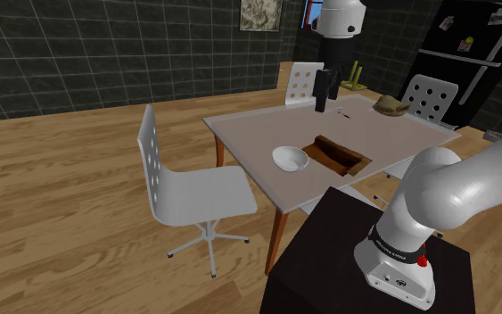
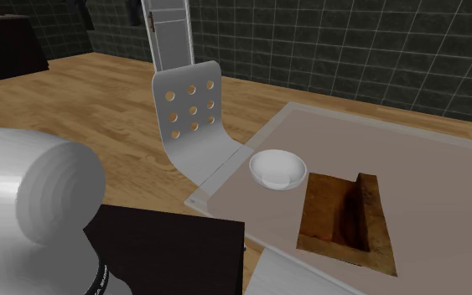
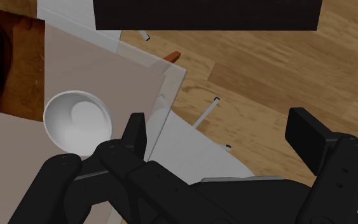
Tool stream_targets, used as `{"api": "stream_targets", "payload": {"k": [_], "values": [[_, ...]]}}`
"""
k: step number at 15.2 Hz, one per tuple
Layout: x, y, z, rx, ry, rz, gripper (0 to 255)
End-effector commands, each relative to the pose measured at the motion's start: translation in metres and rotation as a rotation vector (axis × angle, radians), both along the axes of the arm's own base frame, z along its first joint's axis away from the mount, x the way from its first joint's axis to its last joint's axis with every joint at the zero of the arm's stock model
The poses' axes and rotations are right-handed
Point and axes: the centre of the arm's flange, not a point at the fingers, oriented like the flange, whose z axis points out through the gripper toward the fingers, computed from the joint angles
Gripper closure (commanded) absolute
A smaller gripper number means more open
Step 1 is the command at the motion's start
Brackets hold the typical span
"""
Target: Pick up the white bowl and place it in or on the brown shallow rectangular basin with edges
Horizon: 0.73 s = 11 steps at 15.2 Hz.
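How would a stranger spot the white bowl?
Start at the pale table on the wood floor. On it lies a brown rectangular basin; the bowl sits right beside it, toward the perforated white chair. It's the table's only round white thing.

The bowl (image 1: 290,158) is plain white. The shallow basin (image 1: 338,154) is a warm, grainy brown, darker inside. The table (image 1: 400,134) has a pale greyish-pink top on reddish-brown legs. The chair (image 1: 182,183) is white, its back dotted with round holes. Black hand (image 1: 324,107), white arm (image 1: 454,192), black stand (image 1: 329,259). The floor (image 1: 61,196) is honey-coloured planks and the wall (image 1: 106,45) dark grey tiles.
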Motion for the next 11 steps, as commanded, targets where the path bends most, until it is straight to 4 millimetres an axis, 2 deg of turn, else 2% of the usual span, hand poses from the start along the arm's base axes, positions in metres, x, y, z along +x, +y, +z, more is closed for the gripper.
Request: {"api": "stream_targets", "payload": {"k": [1, 11], "values": [[0.000, 0.000, 0.000, 0.000, 0.000, 0.000, 0], [0.058, -0.065, -0.100, 0.005, 0.007, -0.005, 0]]}}
